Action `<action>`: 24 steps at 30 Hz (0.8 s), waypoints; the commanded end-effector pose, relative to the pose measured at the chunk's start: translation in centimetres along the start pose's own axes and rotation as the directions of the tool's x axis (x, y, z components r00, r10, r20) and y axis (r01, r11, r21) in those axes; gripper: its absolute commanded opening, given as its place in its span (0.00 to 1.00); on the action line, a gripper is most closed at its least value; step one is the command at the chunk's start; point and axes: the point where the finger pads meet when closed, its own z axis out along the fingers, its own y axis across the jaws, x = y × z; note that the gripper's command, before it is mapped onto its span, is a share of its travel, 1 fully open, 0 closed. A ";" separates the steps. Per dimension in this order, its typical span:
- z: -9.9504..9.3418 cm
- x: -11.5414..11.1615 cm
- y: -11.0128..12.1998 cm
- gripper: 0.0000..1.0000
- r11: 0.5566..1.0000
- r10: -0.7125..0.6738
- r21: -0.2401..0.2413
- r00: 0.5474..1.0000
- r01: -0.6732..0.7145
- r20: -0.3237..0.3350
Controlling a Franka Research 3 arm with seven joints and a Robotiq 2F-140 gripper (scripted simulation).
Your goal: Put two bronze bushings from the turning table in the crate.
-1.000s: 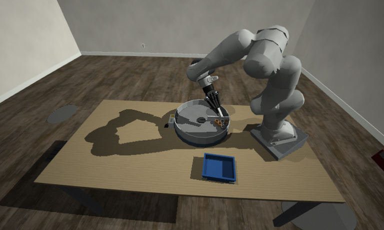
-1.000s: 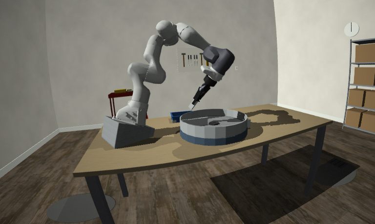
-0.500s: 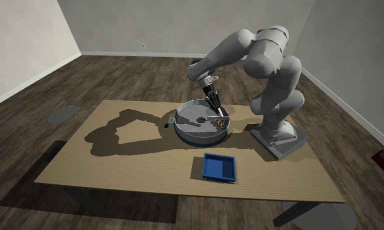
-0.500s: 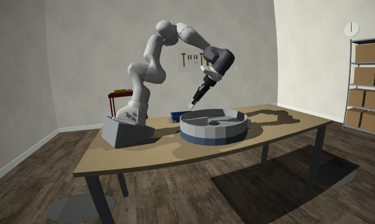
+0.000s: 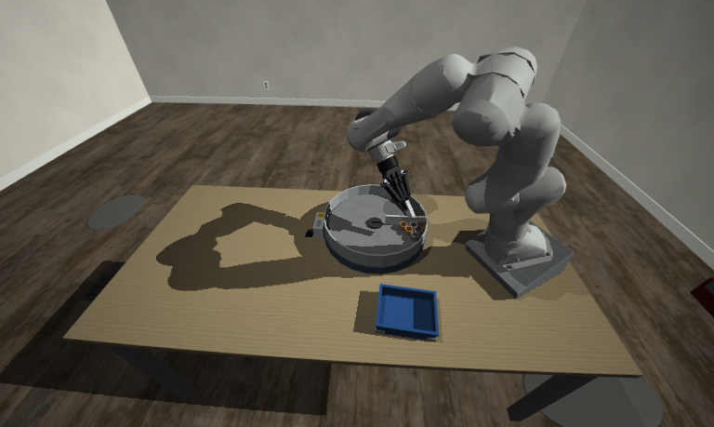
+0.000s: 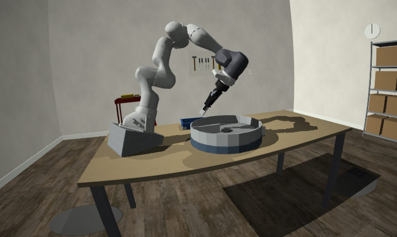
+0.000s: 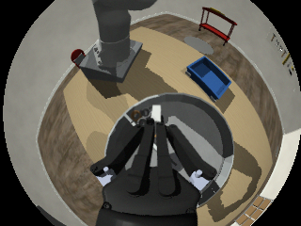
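Viewpoint: we read the clock on the top view, with 12 at the far edge of the table (image 5: 252, 317) (image 6: 99, 170) (image 7: 80, 113).
Our claw: we had the claw (image 5: 412, 210) (image 6: 202, 111) (image 7: 156, 111) narrow, its fingers brought together with nothing gripped.
Claw place: we held it tilted over the 2 to 3 o'clock side of the turntable (image 5: 376, 257) (image 6: 225, 139) (image 7: 226, 167), its tips above the rim in the exterior view.
Bronze rings: we saw orange-brown rings (image 5: 409, 230) (image 7: 135, 114) inside the turntable, between 3 and 4 o'clock of its hub (image 5: 375, 222) (image 6: 226, 130).
Grey rings: we had grey rings (image 5: 416, 233) (image 7: 145, 113) clustered with the bronze ones; we could not tell which of them touched.
Divider: we saw a thin pale bar (image 5: 403, 219) running from near the hub toward 3 o'clock, just beside the cluster.
Crate: we had the blue crate (image 5: 398, 309) (image 6: 187, 124) (image 7: 212, 77) on the table, apart from the turntable, between 5 and 6 o'clock.
Our base: we stood on a grey block (image 5: 561, 255) (image 6: 115, 138) (image 7: 132, 57) between 3 and 4 o'clock of the turntable.
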 end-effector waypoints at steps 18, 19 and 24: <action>-0.1 0.0 0.1 0.06 1.000 -0.007 -0.002 1.000 0.007 0.001; -0.1 0.0 0.1 0.06 1.000 -0.007 -0.002 1.000 0.007 0.001; -0.1 0.0 0.1 0.06 1.000 -0.007 -0.002 1.000 0.007 0.001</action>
